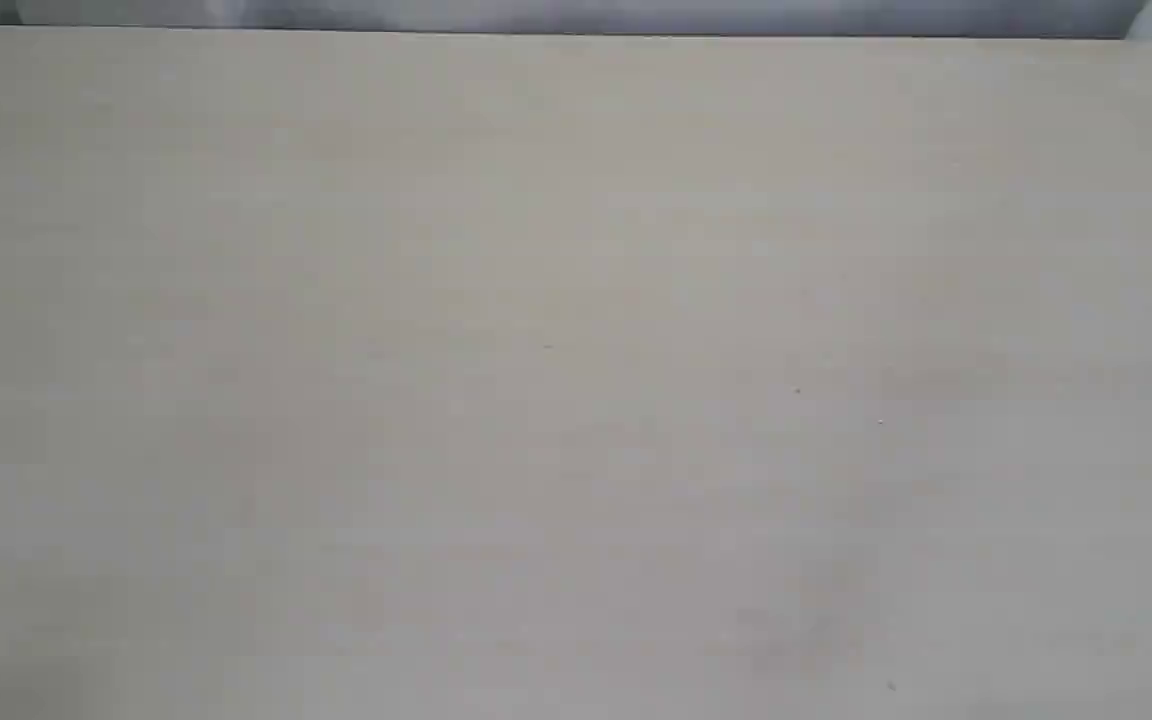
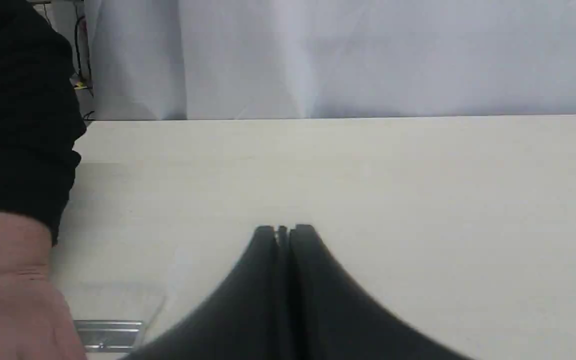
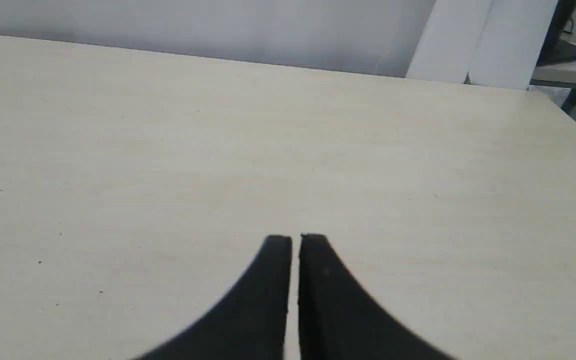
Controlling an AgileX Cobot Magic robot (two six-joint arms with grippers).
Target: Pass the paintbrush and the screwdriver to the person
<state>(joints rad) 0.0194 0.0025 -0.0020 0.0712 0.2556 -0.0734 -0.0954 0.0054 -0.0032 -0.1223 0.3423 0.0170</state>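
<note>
Paintbrush with a silver metal band [image 2: 108, 334] lies right beside the person's bare hand [image 2: 13, 290]. No screwdriver shows. Left black gripper [image 2: 283, 229] and right black gripper [image 3: 295, 237] have jaws together, empty. Job looks almost done.

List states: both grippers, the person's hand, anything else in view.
Left gripper: shut, empty.
Right gripper: all but shut, empty.
Person's hand: open or closed cannot tell, fingers out of frame.
Silver metal piece: lying by the hand, mostly cut off, unidentifiable.
</note>
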